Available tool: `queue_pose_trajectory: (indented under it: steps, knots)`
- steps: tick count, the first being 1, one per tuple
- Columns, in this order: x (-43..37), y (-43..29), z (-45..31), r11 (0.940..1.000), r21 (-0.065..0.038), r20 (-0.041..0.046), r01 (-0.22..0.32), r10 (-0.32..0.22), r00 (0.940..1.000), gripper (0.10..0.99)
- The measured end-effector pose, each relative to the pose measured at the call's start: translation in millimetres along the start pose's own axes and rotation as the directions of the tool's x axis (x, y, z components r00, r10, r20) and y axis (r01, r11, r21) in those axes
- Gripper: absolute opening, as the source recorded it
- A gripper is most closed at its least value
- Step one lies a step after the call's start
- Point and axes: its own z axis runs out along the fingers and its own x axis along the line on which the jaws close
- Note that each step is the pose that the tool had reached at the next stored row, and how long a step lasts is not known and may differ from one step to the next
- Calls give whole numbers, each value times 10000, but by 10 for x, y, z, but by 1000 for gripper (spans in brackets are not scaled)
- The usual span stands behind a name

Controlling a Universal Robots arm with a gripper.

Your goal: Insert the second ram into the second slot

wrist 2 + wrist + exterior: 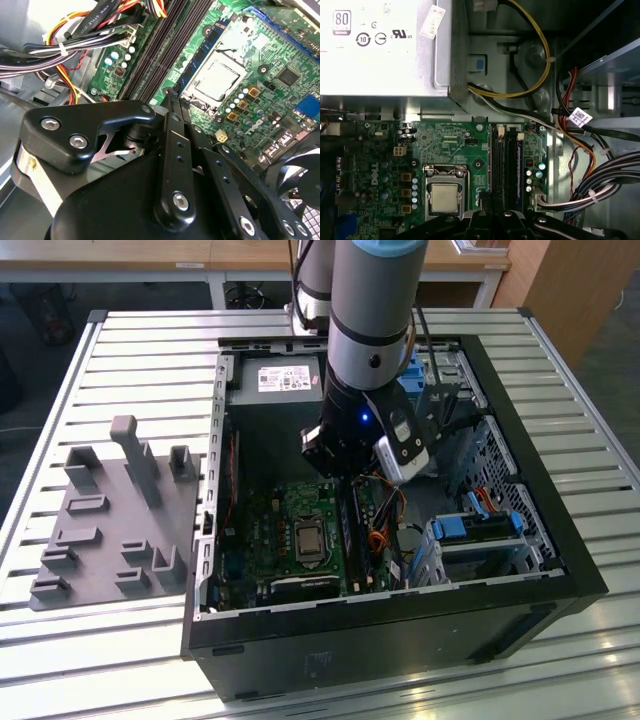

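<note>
My gripper (pixel 345 472) hangs low inside the open computer case, over the far end of the memory slots (pixel 356 535). In the second wrist view the gripper (pixel 172 100) is shut, with nothing showing between the black fingers (pixel 170 145), and its tip sits at the end of the slots (pixel 165 50). In the first wrist view, long dark sticks stand on edge in the slots (pixel 504 165), one with a blue edge (pixel 519 167). The stick in line with the gripper (pixel 487 212) looks like the second ram (pixel 496 165). I cannot tell whether the tip touches it.
The processor socket (pixel 443 195) lies beside the slots on the green motherboard (pixel 285 515). Cable bundles (pixel 600 185) run along the slots' other side. The power supply (pixel 275 380) fills the far corner and blue drive cages (pixel 480 530) the exterior view's right. A grey parts fixture (pixel 110 515) lies outside the case.
</note>
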Motion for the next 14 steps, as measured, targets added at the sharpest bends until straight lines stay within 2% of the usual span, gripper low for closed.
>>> queue_pose_trajectory:
  steps: [5,14]
  knots:
    - [-2,-1,38,10000,-1,1,-5,5,10000,114]
    - [-3,-9,48,10000,-3,1,-4,4,10000,114]
